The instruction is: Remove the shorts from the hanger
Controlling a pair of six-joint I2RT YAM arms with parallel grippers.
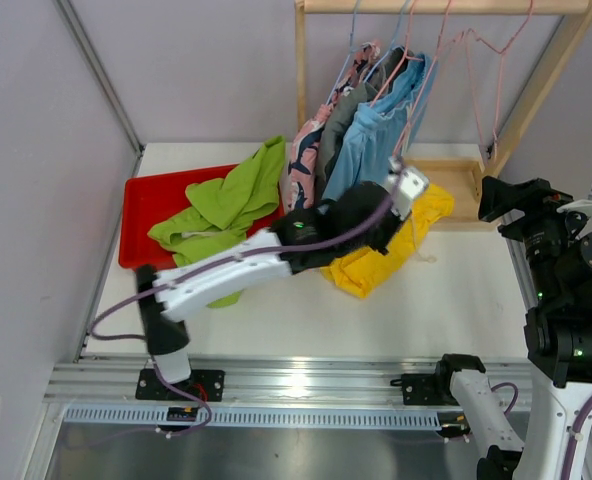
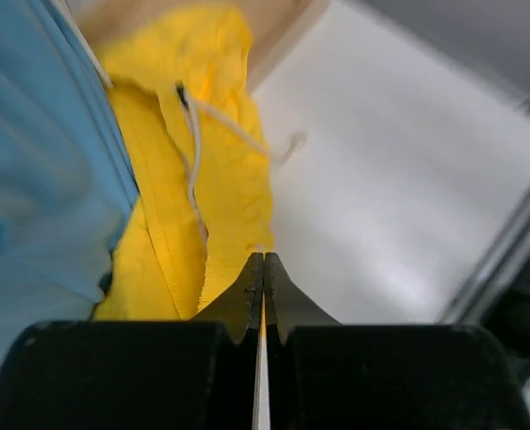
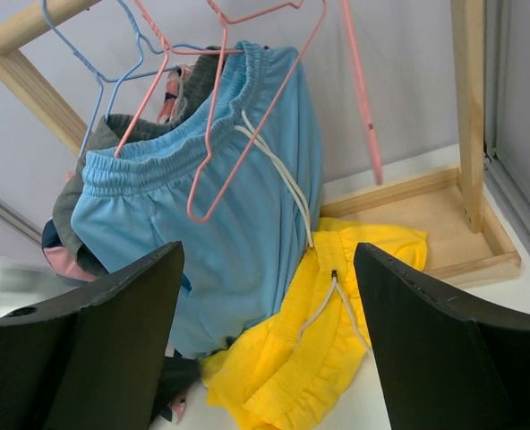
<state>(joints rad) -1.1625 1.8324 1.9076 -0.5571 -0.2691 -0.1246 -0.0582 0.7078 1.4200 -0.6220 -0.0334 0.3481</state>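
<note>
Left gripper [image 2: 263, 269] pressed together well above yellow shorts [image 2: 220, 179] heaped on table [image 1: 456, 300]; right gripper [image 3: 269, 260] spread, facing light blue shorts [image 3: 238, 224] hung on pink hanger [image 3: 261, 107]. Risk: tips may have missed cloth, so lift comes up empty.

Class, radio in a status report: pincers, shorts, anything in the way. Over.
Left pincer shut well above yellow shorts, hold unclear. Right pincer open, empty. Yellow shorts on table; blue shorts hanging. Nothing blocking.

I had a red tray [image 1: 141, 210] on the left of the white worktop [image 1: 456, 300], with a wooden rack [image 1: 300, 70] at the back.
</note>
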